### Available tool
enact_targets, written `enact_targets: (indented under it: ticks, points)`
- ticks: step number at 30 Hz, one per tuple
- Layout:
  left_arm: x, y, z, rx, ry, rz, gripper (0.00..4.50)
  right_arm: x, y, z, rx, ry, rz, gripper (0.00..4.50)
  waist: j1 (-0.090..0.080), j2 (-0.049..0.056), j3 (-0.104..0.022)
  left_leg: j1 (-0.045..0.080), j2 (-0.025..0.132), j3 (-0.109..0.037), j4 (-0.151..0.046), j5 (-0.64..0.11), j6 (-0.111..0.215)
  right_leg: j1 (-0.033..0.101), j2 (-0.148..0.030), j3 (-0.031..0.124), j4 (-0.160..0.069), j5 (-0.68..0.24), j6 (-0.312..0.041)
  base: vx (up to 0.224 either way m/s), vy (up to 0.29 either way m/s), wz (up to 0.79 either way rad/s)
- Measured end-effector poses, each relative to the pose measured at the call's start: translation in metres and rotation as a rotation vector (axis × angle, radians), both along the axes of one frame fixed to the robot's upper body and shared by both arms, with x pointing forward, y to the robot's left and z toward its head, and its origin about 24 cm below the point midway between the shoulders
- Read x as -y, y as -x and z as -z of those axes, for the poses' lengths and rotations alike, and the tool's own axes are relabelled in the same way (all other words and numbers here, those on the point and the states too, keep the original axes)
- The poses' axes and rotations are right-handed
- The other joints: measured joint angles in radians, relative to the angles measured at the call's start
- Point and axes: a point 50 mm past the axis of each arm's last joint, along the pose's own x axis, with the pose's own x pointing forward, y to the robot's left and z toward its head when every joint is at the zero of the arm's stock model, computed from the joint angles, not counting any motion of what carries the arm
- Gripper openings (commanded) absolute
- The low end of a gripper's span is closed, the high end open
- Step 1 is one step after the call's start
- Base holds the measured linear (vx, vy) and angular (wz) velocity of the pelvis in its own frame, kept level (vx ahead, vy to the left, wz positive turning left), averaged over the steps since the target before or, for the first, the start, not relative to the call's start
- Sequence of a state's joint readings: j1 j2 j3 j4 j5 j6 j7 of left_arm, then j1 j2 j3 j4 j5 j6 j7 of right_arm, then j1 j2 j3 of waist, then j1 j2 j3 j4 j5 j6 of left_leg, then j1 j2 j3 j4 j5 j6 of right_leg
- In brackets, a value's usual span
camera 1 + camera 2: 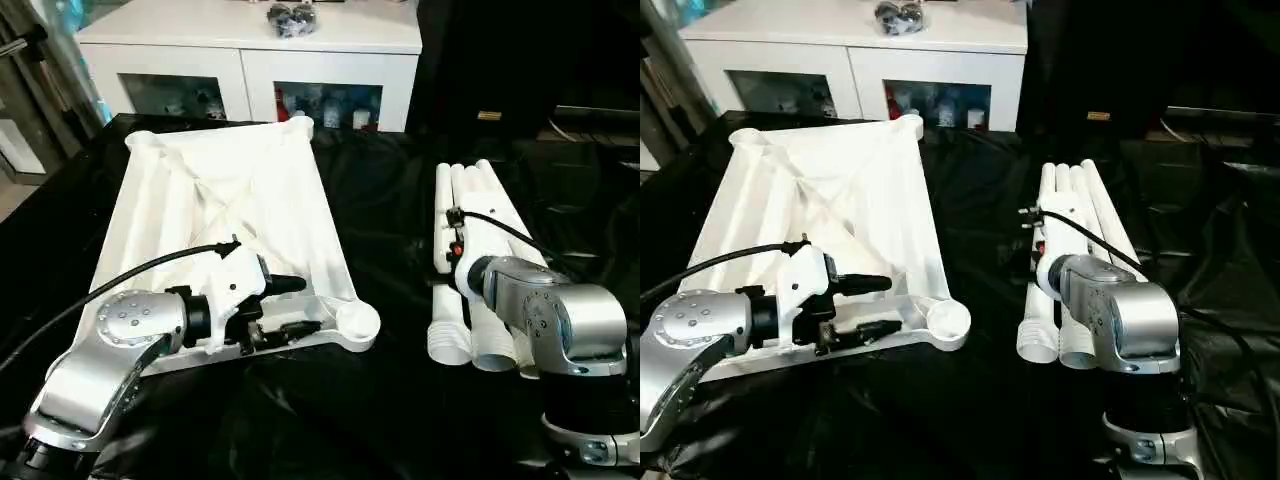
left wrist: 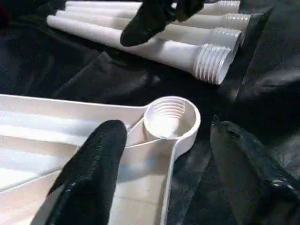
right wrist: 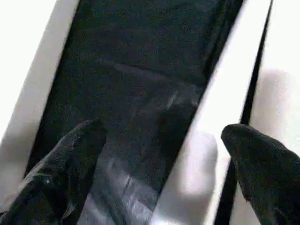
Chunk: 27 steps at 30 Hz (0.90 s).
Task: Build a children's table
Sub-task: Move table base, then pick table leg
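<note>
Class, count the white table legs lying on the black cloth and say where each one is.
4, possibly: the legs lie side by side right of the tabletop, below the right gripper. The arm covers part of the bundle.

A bare strip of black cloth [image 1: 395, 250] runs between the white table panel [image 1: 230, 200] and the bundle of legs [image 1: 480, 260], free for passing. The left claw [image 2: 159, 173] points toward the panel's near corner socket [image 2: 171, 119], fingers spread. The right claw [image 3: 164, 164] hangs spread over the legs. A white cabinet [image 1: 250, 60] blocks the far side.
</note>
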<state>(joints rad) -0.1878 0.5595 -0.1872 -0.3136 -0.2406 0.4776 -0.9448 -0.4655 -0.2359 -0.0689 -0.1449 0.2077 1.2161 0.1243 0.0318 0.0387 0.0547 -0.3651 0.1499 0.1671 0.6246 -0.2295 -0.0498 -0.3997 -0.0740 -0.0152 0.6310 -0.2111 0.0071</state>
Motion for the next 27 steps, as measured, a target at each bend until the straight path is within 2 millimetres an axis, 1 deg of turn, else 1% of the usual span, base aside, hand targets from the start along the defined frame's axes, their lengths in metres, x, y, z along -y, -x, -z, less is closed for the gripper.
enact_targets:
  ticks: [4,5,6,7,15,19,21,24,25,26,27]
  points:
    - [0.006,0.003,0.001,-0.029,0.02,0.018,3.64,-0.002,0.005,0.007,-0.082,0.003,0.012,4.5,0.0,0.0,0.0,0.0,0.0,0.0,0.0,0.003,-0.004,0.0,0.0,0.0,0.0,0.0,0.0,0.0,0.0,0.0]
    - [0.007,0.003,0.0,-0.027,0.027,0.026,3.72,-0.003,0.005,0.008,-0.095,0.0,0.011,4.5,0.0,0.0,0.0,0.0,0.0,0.0,0.0,0.003,-0.005,0.0,0.0,0.0,0.0,0.0,0.0,0.0,0.0,0.0]
    - [0.008,0.004,-0.001,-0.026,0.031,0.03,3.92,-0.003,0.006,0.009,-0.11,0.001,0.011,4.5,0.0,0.0,0.0,0.0,0.001,0.0,0.0,0.003,-0.005,0.0,0.0,0.0,0.0,0.0,0.0,0.0,0.0,0.0]
    - [0.009,0.004,-0.002,-0.027,0.03,0.032,3.97,-0.003,0.007,0.01,-0.126,0.006,0.015,4.5,0.0,0.0,0.0,0.0,0.001,0.0,0.0,0.003,-0.005,0.0,0.0,0.0,0.001,0.0,0.0,0.0,0.0,0.0]
    - [0.011,0.007,-0.001,-0.054,0.028,0.044,3.97,-0.002,0.016,0.019,-0.272,0.02,0.03,4.5,0.002,-0.004,0.0,0.0,0.001,0.001,0.0,0.006,-0.009,0.0,0.001,0.0,0.001,0.001,0.001,0.0,0.0,0.0]
    - [0.012,0.008,-0.002,-0.058,0.026,0.041,3.97,-0.001,0.02,0.023,-0.328,0.022,0.034,4.5,0.002,-0.01,0.0,0.001,0.002,0.001,0.0,0.006,-0.01,0.0,0.001,0.0,0.002,0.001,0.001,0.0,0.0,0.0]
    - [0.012,0.008,-0.002,-0.062,0.022,0.032,3.98,0.0,0.021,0.024,-0.347,0.023,0.036,4.21,0.003,-0.014,0.0,0.001,0.002,0.001,0.0,0.006,-0.01,0.0,0.001,0.0,0.002,0.001,0.001,0.0,0.0,0.0]
    - [0.01,0.009,-0.001,-0.07,0.008,0.028,3.98,0.0,0.022,0.027,-0.371,0.024,0.038,4.11,0.002,-0.018,0.0,0.001,0.003,0.001,0.0,0.007,-0.011,0.0,0.001,0.0,0.002,0.001,0.001,0.0,0.0,0.0]
    - [0.009,0.01,-0.001,-0.072,0.007,0.029,3.98,0.0,0.021,0.027,-0.371,0.024,0.039,3.88,0.001,-0.021,0.0,0.001,0.003,0.002,0.0,0.007,-0.011,0.0,0.001,0.0,0.002,0.001,0.001,0.0,0.0,0.0]
    - [0.009,0.011,0.0,-0.076,0.009,0.03,3.98,0.0,0.021,0.027,-0.374,0.022,0.04,3.88,0.003,-0.025,0.001,0.001,0.003,0.002,-0.001,0.008,-0.012,0.0,0.001,0.0,0.002,0.001,0.001,0.0,0.0,0.0]
    - [0.009,0.012,0.0,-0.08,0.01,0.03,3.98,0.0,0.021,0.027,-0.378,0.021,0.041,3.76,0.003,-0.03,0.001,0.001,0.005,0.002,-0.001,0.008,-0.013,0.0,0.002,0.0,0.002,0.001,0.001,0.0,0.0,0.0]
